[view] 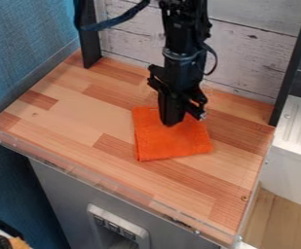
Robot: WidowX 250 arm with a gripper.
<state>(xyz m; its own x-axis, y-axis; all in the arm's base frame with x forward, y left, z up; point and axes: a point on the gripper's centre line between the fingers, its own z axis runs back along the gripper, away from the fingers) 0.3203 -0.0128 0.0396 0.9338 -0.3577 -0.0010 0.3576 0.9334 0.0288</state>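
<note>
Orange cloth (173, 144) lies on the wooden counter (81, 116) under the black gripper (171, 121), open or squeezed, I can't tell, and the cloth looks light, soft and floppy, best pinched near an edge.

Orange cloth (172, 142) partly hidden by jaws, arm (184, 39) cut off at top, white unit (292, 170) cut off right

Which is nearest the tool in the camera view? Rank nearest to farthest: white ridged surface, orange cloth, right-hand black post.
From the tool:
1. Orange cloth: directly under its tip in the view.
2. Right-hand black post: at the wooden top's right edge.
3. White ridged surface: farther right, beyond the post.
</note>
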